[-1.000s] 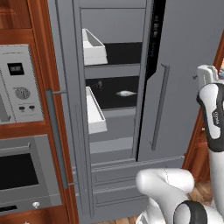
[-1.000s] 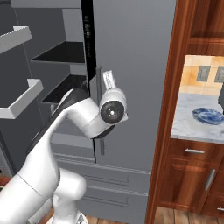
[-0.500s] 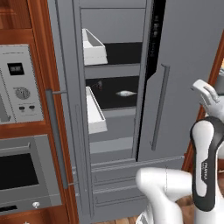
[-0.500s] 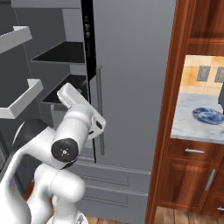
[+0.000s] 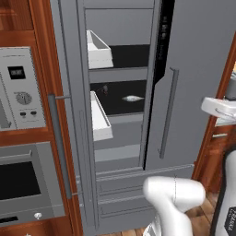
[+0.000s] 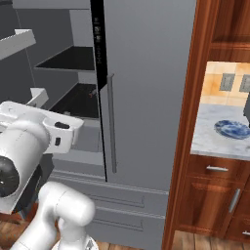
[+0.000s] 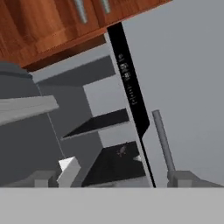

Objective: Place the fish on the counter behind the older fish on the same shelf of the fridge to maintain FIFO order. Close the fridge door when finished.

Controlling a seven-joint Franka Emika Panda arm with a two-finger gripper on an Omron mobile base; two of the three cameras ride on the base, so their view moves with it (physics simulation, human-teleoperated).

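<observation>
Fridge [image 5: 193, 69] is seen w/ left door swung open, right door shut. On the shelf [image 5: 120, 112], the older fish [image 5: 132, 98] lies at abt 3 o'clock of a small dark fish [image 5: 104, 89], which sits toward the back; the two are apart. Gripper [image 7: 113, 180] is held well clear of the shelf, released, nothing between the tips. Counter [image 6: 215, 139] w/ a blue plate [image 6: 232, 129] is seen at 3 o'clock of the fridge.

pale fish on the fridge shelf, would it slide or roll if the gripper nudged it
The pale fish lies flat and slender on the smooth black shelf, so it would probably slide rather than roll. It looks small, likely light, and might skid toward the back when nudged.
</observation>
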